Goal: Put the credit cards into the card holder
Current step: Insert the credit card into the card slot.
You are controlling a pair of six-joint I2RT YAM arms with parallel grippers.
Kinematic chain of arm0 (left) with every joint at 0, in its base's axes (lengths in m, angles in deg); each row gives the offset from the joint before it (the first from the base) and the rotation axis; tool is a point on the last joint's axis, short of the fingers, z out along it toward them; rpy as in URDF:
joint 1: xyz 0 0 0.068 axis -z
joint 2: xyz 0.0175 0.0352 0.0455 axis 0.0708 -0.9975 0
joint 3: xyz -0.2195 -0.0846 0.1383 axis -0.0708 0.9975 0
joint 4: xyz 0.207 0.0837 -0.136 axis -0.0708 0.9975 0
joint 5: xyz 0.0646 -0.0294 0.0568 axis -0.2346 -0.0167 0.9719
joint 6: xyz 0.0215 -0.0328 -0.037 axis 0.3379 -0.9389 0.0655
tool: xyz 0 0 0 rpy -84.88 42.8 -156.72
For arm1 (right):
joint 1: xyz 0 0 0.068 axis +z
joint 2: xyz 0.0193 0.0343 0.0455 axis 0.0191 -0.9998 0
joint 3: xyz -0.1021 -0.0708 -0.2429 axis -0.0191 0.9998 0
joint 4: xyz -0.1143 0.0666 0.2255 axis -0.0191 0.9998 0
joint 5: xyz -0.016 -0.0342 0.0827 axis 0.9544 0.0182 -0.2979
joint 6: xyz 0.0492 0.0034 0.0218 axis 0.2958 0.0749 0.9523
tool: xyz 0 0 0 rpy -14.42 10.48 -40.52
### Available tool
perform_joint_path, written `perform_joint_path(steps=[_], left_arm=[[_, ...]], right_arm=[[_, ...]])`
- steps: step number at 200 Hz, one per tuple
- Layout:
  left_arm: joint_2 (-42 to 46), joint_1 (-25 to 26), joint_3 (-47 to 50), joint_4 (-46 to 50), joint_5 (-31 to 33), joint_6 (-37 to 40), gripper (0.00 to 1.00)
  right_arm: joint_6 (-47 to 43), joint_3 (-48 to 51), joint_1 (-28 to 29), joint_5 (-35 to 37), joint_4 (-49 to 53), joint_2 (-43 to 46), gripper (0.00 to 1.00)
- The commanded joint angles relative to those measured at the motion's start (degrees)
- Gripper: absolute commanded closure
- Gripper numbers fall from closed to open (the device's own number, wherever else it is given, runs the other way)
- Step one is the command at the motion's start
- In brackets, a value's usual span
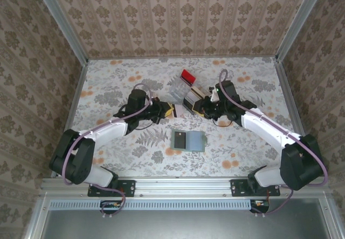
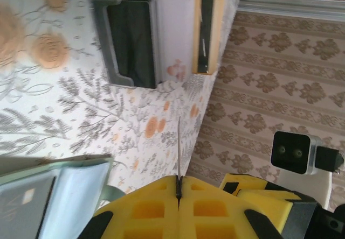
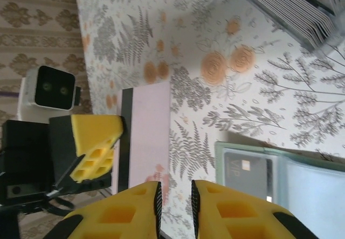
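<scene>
Held the thin pale plastic credit card [image 2: 178, 142] edge-on in the closed left gripper [image 2: 178, 181], right gripper [image 3: 175, 209] slightly parted, empty; probably needed tilting flat toward the open sage-green folding card holder [image 1: 188, 140] nearby.

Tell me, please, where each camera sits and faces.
Top external: above, behind the bases, looking down on the table; both arms show.
Left wrist: on its arm, looks along the table; left gripper, shut on a credit card, shows.
Right wrist: on its arm, looks down at the table; right gripper, open, shows.
Wrist views share the card holder.
</scene>
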Motion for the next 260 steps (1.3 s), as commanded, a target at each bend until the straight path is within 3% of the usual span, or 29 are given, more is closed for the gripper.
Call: perform_joint_path(steps=[1,51,96,121,158,202,260], left_arm=[[2.17,0.04,1.05,6.39,2.08,-1.35,1.00],[4.33,2.24,2.17,13.99,5.90,2.60,1.00],[6.93,8.96,1.14,20.67,15.43,18.39,1.00],[6.24,10.99,3.44,16.83,14.99,24.07,1.00],[3.65,12.71,9.05,2.18,12.51,23.98,1.00],[-1.83,15.18,7.29,-1.87,10.79,27.81,1.00],[-7.49,16.13,8.24,-9.38,10.10,25.31,1.00]], right_arm=[[-1.88,2.00,1.77,3.13,3.44,1.20,0.76],[-2.17,4.00,7.96,7.02,3.87,-0.86,0.76],[-2.36,6.25,11.68,11.19,4.22,-4.95,0.77],[-4.82,7.57,10.85,12.43,5.66,-5.78,0.79],[-6.64,10.11,8.56,14.30,7.00,-6.63,0.80],[-7.49,10.79,8.31,18.00,9.20,-8.08,0.83],[-7.48,11.73,8.31,22.27,11.63,-5.84,0.81]])
